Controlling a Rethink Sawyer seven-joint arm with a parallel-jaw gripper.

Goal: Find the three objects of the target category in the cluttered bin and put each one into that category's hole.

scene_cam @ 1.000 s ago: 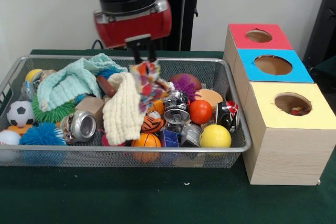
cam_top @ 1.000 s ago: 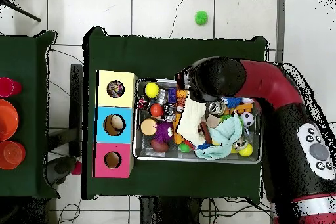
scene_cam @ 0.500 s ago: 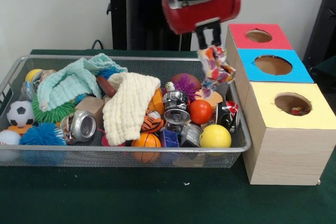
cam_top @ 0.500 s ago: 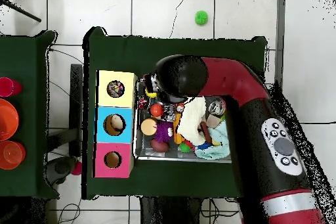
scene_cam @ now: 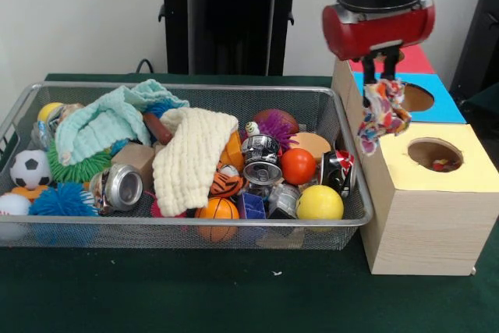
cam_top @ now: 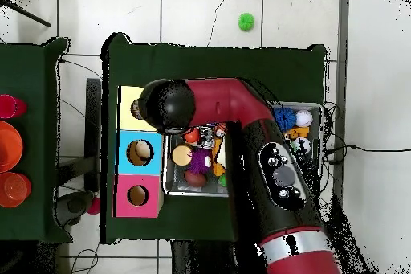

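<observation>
Pincer (scene_cam: 383, 69) clamping confetti cloth (scene_cam: 381, 113) beside yellow box (scene_cam: 437, 193), overhead hidden under arm (cam_top: 241, 126), bin (cam_top: 172, 186) half covered.

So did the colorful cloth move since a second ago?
Yes. The gripper carried the cloth out of the bin, rightward in the front view, over the boxes near the yellow box.

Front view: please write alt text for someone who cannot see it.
The red and black gripper holds a small confetti-print cloth dangling above the row of wooden boxes, near the yellow-topped box's hole. To the left, the silver wire-mesh bin is full of balls, cans, a cream waffle-knit cloth and a mint-green towel.
</observation>
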